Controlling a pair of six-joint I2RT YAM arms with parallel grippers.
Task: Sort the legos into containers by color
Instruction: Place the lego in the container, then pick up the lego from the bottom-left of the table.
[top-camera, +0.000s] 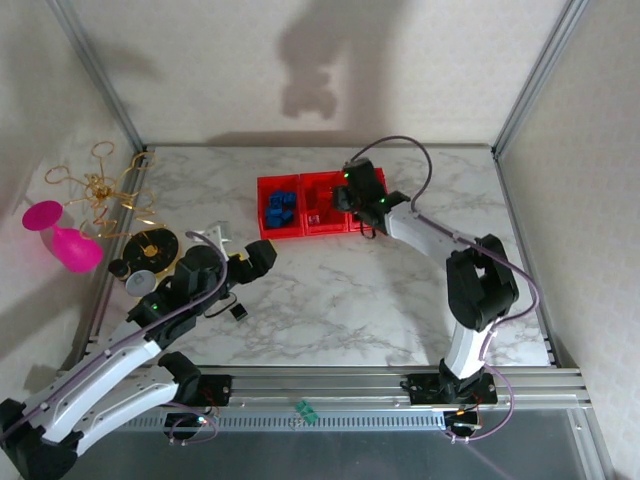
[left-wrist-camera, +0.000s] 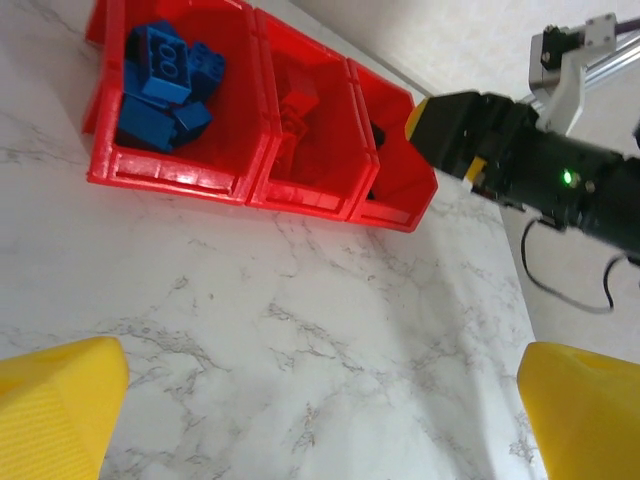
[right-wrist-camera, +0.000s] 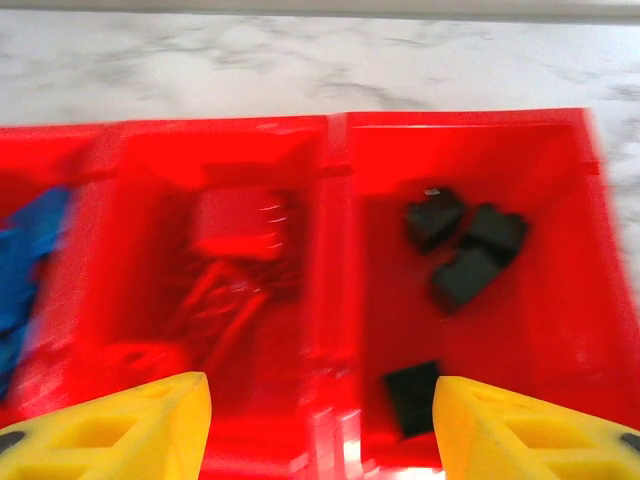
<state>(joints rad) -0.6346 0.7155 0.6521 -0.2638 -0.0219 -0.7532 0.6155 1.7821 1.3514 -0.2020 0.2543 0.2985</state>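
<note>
Red translucent plastic catches the eye first: three containers (top-camera: 305, 205) joined in a row, set toward the far middle of the marble table (top-camera: 350, 310). Blue legos (left-wrist-camera: 160, 80) are heaped in the left bin. Red legos (right-wrist-camera: 235, 265) lie in the middle one, blurred and hard to pick out against its walls. Four black legos (right-wrist-camera: 465, 250) rest in the right one, three bunched together and one alone closer to the tool's fingertips.

The right tool (right-wrist-camera: 320, 420) hangs directly over the row, above the wall between the middle and right bins. Its yellow fingers (right-wrist-camera: 130, 425) are spread apart with nothing gripped between them. The left tool (left-wrist-camera: 320, 400) is well apart from the bins, over bare marble on the near left, its fingers wide and empty. A pink goblet (top-camera: 60, 235) stands upright beyond the table's left edge.
</note>
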